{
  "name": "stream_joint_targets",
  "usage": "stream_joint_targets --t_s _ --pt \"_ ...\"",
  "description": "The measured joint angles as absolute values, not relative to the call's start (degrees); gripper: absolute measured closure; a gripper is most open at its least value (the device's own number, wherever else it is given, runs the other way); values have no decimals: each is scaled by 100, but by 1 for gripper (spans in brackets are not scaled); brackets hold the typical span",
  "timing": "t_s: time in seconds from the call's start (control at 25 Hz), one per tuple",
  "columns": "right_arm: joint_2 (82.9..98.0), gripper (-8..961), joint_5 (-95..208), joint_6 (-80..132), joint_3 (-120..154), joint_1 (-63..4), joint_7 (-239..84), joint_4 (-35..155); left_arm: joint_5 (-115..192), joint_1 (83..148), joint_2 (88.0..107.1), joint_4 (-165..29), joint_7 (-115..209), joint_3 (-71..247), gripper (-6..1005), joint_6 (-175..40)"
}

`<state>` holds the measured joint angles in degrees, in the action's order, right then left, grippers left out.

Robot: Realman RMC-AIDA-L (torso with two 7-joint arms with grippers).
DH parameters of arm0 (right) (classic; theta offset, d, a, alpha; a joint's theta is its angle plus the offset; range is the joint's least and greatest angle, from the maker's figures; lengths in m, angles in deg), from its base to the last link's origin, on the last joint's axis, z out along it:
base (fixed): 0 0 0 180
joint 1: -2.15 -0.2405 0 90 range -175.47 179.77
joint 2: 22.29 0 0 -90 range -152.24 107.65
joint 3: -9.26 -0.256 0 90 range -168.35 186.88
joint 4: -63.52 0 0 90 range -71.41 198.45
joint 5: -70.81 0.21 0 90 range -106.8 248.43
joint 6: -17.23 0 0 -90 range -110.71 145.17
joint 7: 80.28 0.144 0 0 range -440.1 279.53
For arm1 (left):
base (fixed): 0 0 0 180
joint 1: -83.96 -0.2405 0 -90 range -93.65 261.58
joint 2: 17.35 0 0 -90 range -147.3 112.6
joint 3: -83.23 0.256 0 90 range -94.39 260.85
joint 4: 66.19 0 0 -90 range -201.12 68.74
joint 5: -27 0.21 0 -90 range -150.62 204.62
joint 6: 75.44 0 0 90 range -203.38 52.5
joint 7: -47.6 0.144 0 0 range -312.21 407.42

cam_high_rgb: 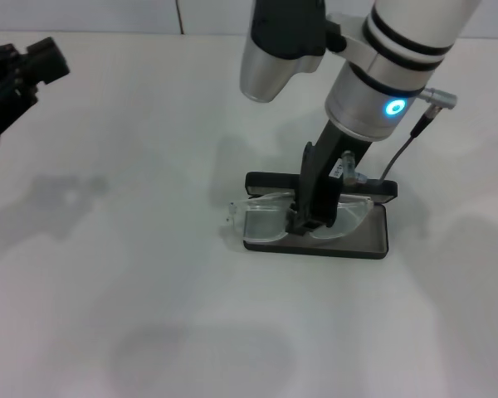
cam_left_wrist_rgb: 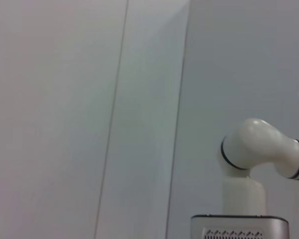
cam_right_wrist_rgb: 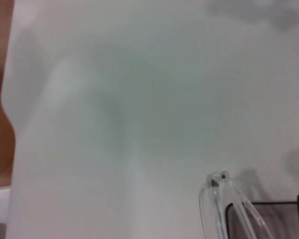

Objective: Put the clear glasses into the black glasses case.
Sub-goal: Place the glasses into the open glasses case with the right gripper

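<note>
The black glasses case (cam_high_rgb: 372,239) lies open right of the table's middle, grey lining up, with its lid (cam_high_rgb: 264,180) along the far side. The clear glasses (cam_high_rgb: 261,220) are held up over the case, and their left end juts past its left edge. My right gripper (cam_high_rgb: 311,220) reaches down onto the middle of the glasses, fingers closed at the bridge. In the right wrist view, one clear arm of the glasses (cam_right_wrist_rgb: 215,201) shows beside a corner of the case (cam_right_wrist_rgb: 271,219). My left gripper (cam_high_rgb: 17,75) is moving at the far left, away from both.
The white table (cam_high_rgb: 133,274) stretches bare to the left and front of the case. A dark cable (cam_high_rgb: 398,153) runs from the right wrist down to the right gripper. The left wrist view shows a wall, a white arm joint (cam_left_wrist_rgb: 254,149) and a silver vented box.
</note>
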<state>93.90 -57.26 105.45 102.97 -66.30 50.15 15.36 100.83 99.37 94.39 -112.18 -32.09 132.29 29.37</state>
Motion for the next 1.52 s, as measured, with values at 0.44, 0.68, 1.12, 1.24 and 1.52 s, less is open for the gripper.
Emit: stream_joint_targets --t_s 0.44,0.68,1.12,1.24,1.52 --pt "9389 826 -5671 10282 10394 -6522 5430 1615 10283 9822 9421 -11213 -2750 13157 927 3311" --pt "9389 826 -5720 10303 10406 -6628 5666 1777 10689 9883 9405 -11250 -2608 13173 927 3598" --pt "9390 825 -5843 10215 10621 -6887 5737 2269 10912 9873 9492 -11207 -2484 13177 927 3697" --pt "9390 824 -5859 10132 10677 -6875 5737 2277 10915 9857 9528 -11203 -2480 13172 927 3697" --pt "9390 824 -5865 10009 10793 -6834 5737 2290 10918 9855 9556 -11198 -2476 13169 927 3697"
